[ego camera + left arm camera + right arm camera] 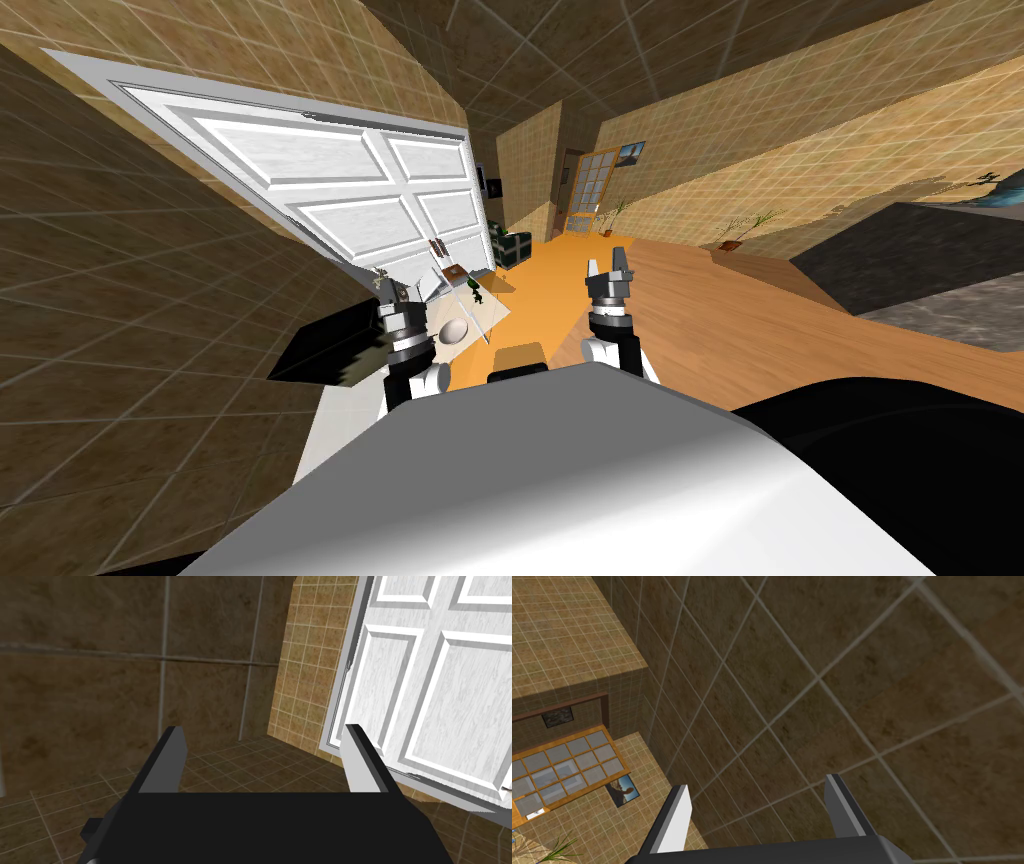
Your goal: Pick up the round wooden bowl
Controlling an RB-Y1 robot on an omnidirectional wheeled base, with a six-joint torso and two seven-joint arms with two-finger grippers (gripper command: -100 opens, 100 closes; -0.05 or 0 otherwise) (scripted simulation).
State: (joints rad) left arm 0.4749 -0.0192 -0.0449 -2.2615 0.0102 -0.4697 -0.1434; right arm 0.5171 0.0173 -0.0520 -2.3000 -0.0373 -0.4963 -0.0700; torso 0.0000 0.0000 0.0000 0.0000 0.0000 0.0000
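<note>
Two arms reach up and forward in the head view. The left gripper [393, 297] stands just beside a pale round bowl [453, 332], which rests on a pale surface [492, 318] on the side toward the right gripper [608, 268].

Left wrist view: its fingers [357, 761] stand apart, aimed toward brown tiled walls, with a white panelled door [440, 676] off to the right.

Right wrist view: its fingers [674, 821] stand apart too, holding nothing.

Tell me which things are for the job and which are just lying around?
For the job: the pale round bowl, close beside the left gripper, which is open; the right gripper, open too.

Just lying about: the white door, the dark green chest, the potted plant, the wall picture.
</note>
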